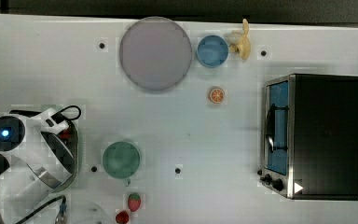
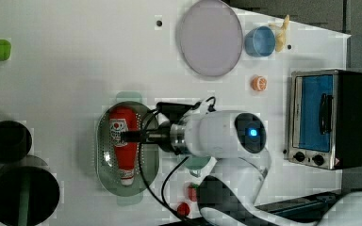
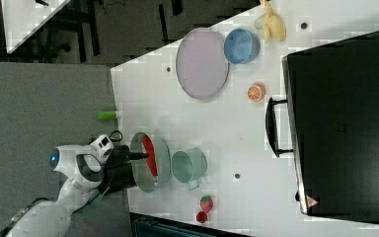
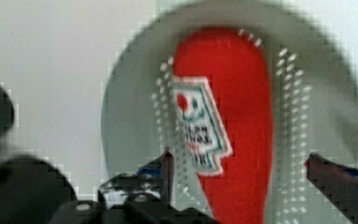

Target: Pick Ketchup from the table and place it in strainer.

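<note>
ketchup (image 2: 124, 143) lying flat inside strainer (image 2: 104, 160), label up; hand (image 4: 237, 168) above strainer, fingers (image 4: 168, 170) spread apart either side of bottle, gripping nothing; teal cup (image 3: 188, 166) just beside strainer

Ketchup (image 2: 124, 141) lies inside strainer (image 2: 104, 162), under gripper (image 2: 131, 136).

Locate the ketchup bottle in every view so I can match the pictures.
Top view: a red sliver beside the arm, left edge, ketchup.
Left view: lying in the strainer, centre-left.
Right view: inside the strainer, lower centre-left.
Wrist view: centre.
Shared landmark: the teal cup beside the strainer.
</note>
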{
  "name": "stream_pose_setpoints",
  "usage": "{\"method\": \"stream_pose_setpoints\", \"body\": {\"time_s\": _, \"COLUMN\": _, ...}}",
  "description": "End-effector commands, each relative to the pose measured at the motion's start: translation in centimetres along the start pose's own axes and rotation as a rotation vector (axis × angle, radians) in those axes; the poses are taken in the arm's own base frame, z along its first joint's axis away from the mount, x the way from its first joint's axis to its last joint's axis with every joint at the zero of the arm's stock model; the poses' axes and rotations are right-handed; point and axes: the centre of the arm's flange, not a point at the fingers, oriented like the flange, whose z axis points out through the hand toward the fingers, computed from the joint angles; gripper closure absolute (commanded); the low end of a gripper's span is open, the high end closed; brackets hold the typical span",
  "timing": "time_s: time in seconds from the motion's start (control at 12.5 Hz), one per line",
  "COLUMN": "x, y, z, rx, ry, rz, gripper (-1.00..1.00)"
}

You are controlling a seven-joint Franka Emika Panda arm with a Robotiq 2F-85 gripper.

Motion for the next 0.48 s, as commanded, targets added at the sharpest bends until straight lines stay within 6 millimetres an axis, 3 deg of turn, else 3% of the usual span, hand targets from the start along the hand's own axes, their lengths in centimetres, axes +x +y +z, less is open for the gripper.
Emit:
{"method": "stream_pose_setpoints", "body": {"time_s": 0.08, "x": 2.4, "y": -1.2, "z": -10.3, "rx": 0.036, "ry": 0.166, "rz": 0.176, "gripper": -1.00}}
{"method": "stream_pose_setpoints", "body": {"time_s": 0.24, "x": 3.6, "y": 1.3, "z": -15.3, "rx": -0.018, "ry": 0.222, "rz": 0.228, "gripper": -1.00}}
{"method": "stream_pose_setpoints", "body": {"time_s": 0.48, "x": 5.5, "y": 7.5, "z": -23.8, "rx": -0.101, "ry": 0.298, "rz": 0.375, "gripper": -1.00}}
